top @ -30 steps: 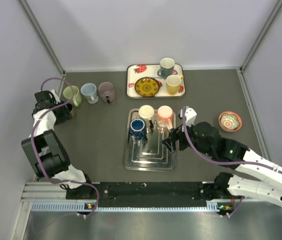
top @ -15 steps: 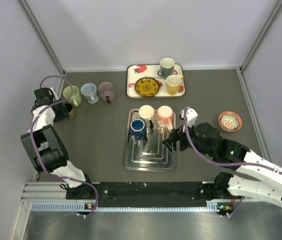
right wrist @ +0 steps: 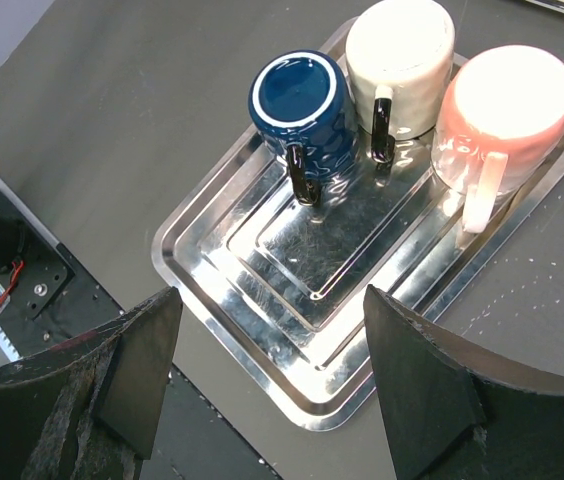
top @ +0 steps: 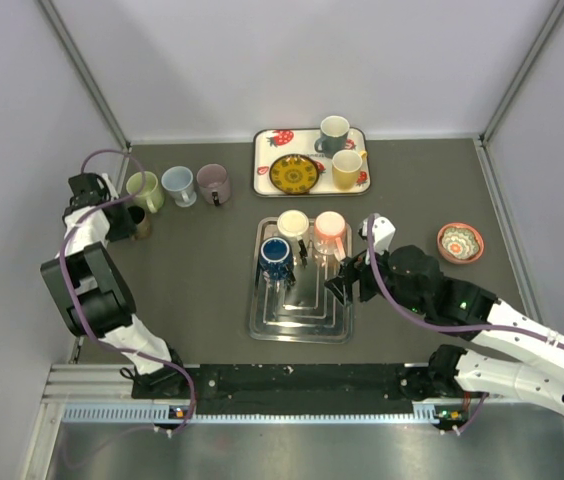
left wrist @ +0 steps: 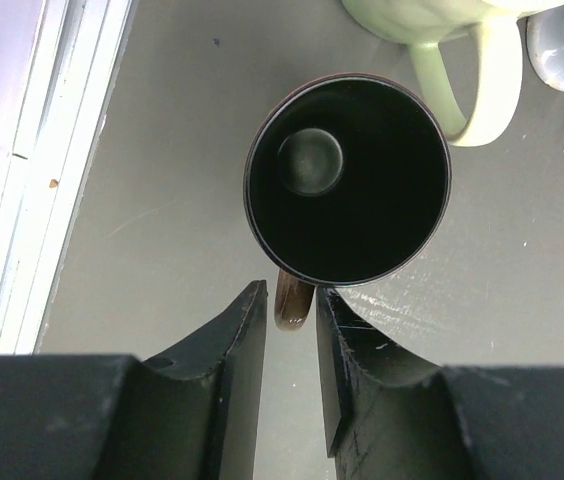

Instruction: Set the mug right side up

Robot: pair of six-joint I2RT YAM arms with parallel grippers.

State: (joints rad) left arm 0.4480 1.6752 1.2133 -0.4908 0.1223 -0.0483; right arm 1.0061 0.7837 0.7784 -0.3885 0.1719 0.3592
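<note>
From above, a dark brown glazed mug [top: 141, 221] is seen standing on the grey worktop [top: 202, 270] at the far left, just beside a pale green mug [top: 145, 190]. The left gripper [top: 125, 222] is held against the dark mug's near side. Further right, a rectangular steel tray [top: 262, 325] carries three mugs set mouth down: a blue mug [top: 275, 258], a cream mug [top: 293, 224] and a pink mug [top: 330, 228]. The right gripper [top: 347, 280] is placed at the tray's right edge.

In the left wrist view, the dark brown mug [left wrist: 362, 200] is shown upright, its mouth facing the camera. Its handle [left wrist: 294, 300] is flanked closely by the two fingers [left wrist: 242, 340]; whether it is clamped cannot be told.

In the right wrist view, the right gripper [right wrist: 270, 300] is spread wide and empty above the steel tray [right wrist: 192, 270], where the three bases are turned upward.
</note>
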